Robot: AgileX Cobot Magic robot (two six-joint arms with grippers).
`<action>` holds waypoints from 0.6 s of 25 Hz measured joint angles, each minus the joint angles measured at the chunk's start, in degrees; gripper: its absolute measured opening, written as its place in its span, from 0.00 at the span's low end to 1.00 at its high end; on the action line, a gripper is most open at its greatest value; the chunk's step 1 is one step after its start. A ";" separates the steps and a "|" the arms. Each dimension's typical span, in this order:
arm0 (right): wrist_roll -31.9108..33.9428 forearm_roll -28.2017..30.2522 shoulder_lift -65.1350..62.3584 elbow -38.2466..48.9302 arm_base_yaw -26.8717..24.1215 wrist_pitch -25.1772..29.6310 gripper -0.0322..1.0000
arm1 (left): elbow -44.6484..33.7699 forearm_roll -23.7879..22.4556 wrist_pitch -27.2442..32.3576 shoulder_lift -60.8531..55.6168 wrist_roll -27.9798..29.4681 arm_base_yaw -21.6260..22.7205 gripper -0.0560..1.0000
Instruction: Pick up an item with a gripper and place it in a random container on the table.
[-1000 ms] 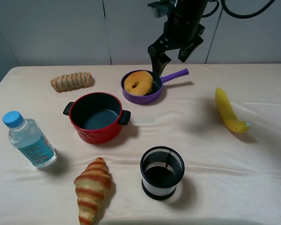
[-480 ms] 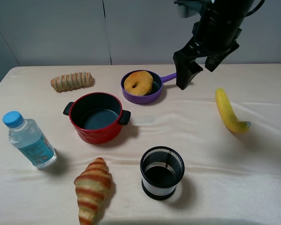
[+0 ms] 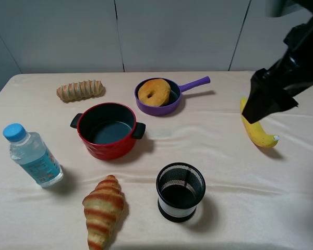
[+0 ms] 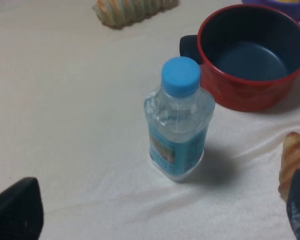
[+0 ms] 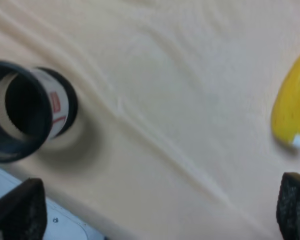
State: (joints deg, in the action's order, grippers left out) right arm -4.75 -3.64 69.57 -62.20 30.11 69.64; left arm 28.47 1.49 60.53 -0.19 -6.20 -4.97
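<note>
The doughnut (image 3: pixel 154 91) lies tilted in the purple frying pan (image 3: pixel 167 105) toward the counter's (image 3: pixel 224 156) far side. The right pincer (image 3: pixel 266 101) hangs above the banana (image 3: pixel 254 126), jaws spread and holding nothing. The left pincer (image 4: pixel 150 220), also spread, overlooks a water bottle (image 4: pixel 177 120) beside the red pot (image 4: pixel 252 55).

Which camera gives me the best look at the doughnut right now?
The exterior high view: the doughnut shows whole there, leaning in the purple pan, clear of any gripper. The left wrist view catches only a yellow sliver at the frame edge beyond the red pot. The right wrist view does not show it.
</note>
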 joint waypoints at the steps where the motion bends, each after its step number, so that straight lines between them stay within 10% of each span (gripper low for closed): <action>1: 0.28 0.00 -2.28 1.52 0.00 0.05 0.70 | 0.00 0.00 0.00 0.00 0.00 0.00 0.99; 15: 1.14 2.47 -37.13 17.09 -5.15 0.33 0.70 | 0.00 0.00 0.00 0.00 0.00 0.00 0.99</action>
State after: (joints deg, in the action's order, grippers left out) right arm -3.61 -1.17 32.44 -45.11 24.97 69.97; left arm 28.47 1.49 60.53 -0.19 -6.20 -4.97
